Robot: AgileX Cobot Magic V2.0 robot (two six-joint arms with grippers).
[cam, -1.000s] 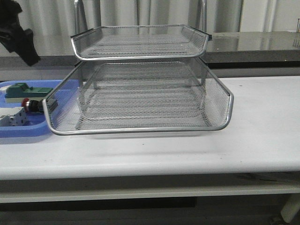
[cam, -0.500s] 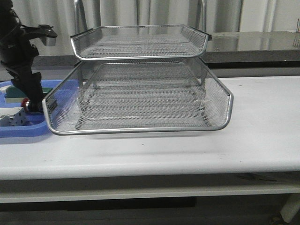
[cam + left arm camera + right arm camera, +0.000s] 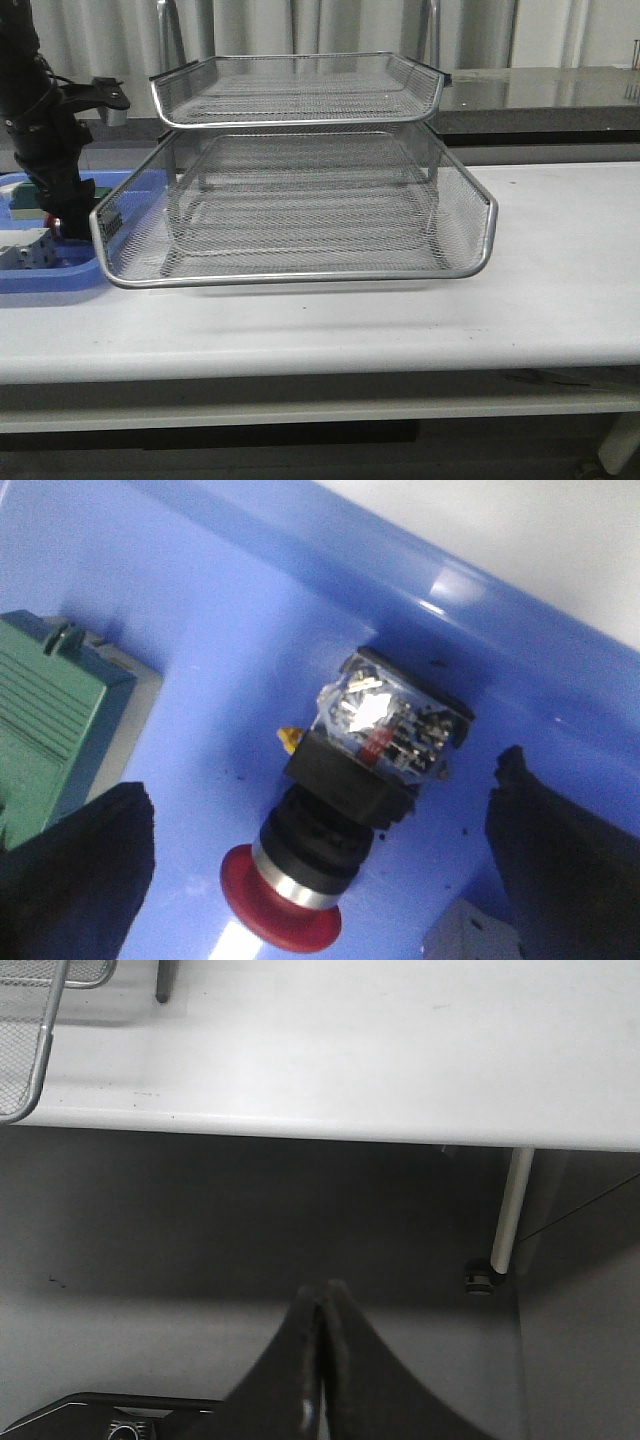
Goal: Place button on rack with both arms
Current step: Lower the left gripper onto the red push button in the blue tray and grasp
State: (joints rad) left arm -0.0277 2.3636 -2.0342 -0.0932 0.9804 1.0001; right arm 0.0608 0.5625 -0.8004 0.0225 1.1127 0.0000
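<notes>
**Left arm low over the blue tray, button between its parted jaws**

A white table point(image 3: 400, 310) runs across the front view, with pale curtains and a dark counter behind it. The rack point(image 3: 300, 200) stands at the centre of the frame, its silver mesh trays stacked, the lower one pulled forward toward the camera. At the left edge of the frame a flat blue tray point(image 3: 60, 275) lies on the table, touching or just beside the lower mesh tray's left corner.

The left arm point(image 3: 45, 140) reaches down at the far left of the frame into the blue tray, its lower end among the things lying there. A white block point(image 3: 28, 250) shows at the tray's near left.

In the left wrist view the button point(image 3: 345, 815) lies on its side on the blue tray floor, near the tray wall, red head toward the lower part of the frame and its clear-topped body toward the upper right. The left gripper point(image 3: 320, 880) has its jaws apart, one dark finger at the lower left and one at the lower right, the button between them and touching neither. A green block point(image 3: 50, 720) sits at the left of that frame.

In the right wrist view the right gripper point(image 3: 320, 1360) hangs above table height, out past the table edge, jaws pressed together on nothing, with a table leg point(image 3: 505, 1215) at the right.
</notes>
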